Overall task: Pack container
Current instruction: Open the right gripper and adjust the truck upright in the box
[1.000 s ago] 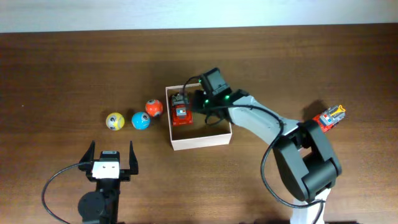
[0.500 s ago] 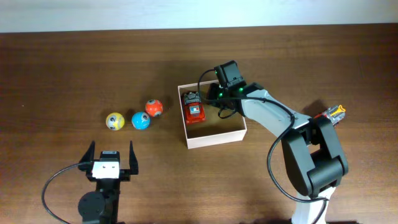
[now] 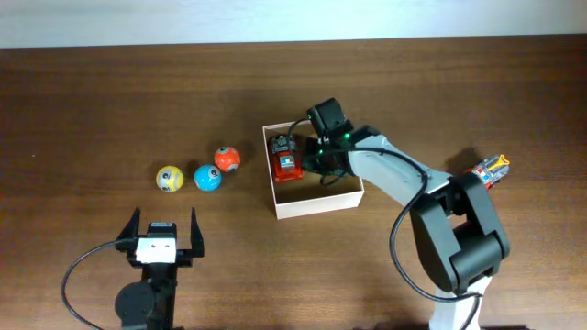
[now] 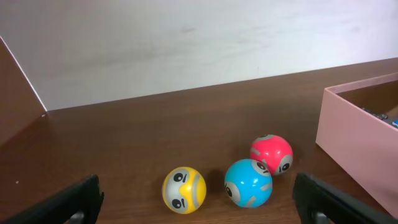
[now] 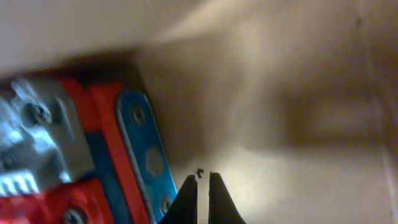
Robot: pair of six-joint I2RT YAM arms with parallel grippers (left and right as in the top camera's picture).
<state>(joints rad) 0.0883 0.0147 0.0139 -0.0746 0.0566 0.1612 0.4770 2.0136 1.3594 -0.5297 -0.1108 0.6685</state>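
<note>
A small square cardboard container [image 3: 316,207], white outside and tan inside, sits open-topped just right of centre on a dark wooden table [image 3: 92,92]. A red toy truck [image 3: 286,161] with blue and grey parts lies inside, along the container's 9 o'clock wall. The half toward 3 o'clock is bare.

The right gripper [image 5: 203,186] reaches down into that bare half, beside the truck. Its fingertips are pressed together and grip nothing.

Three small plastic balls lie on the table at 9 o'clock from the container: a red ball [image 3: 227,159] nearest, then a blue ball [image 3: 207,178], then a yellow ball [image 3: 170,179]. A second toy truck [image 3: 489,170], red and yellow, lies well apart at 3 o'clock, partly hidden by the right arm.

The left gripper [image 3: 163,225] waits at 7 o'clock, spread wide and empty.

Packing looks barely begun, with one toy in and four outside.
</note>
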